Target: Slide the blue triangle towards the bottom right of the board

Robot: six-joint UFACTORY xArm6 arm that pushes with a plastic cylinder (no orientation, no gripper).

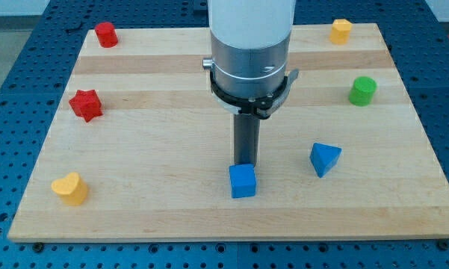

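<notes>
So the arm comes straight down from the view's top, dead centre: a fat white cylindrical housing, then a silver metal collar with a black clamp ring around it. Below that hangs the straight dark rod, fully upright. My tip (pixel 244 164) sits low, just right of the middle, near side.

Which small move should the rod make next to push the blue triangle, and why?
Probably my tip should leave the blue cube, which it sits right behind, and go to the upper left of the blue triangle. A push from there would send the triangle toward the board's bottom right.
</notes>
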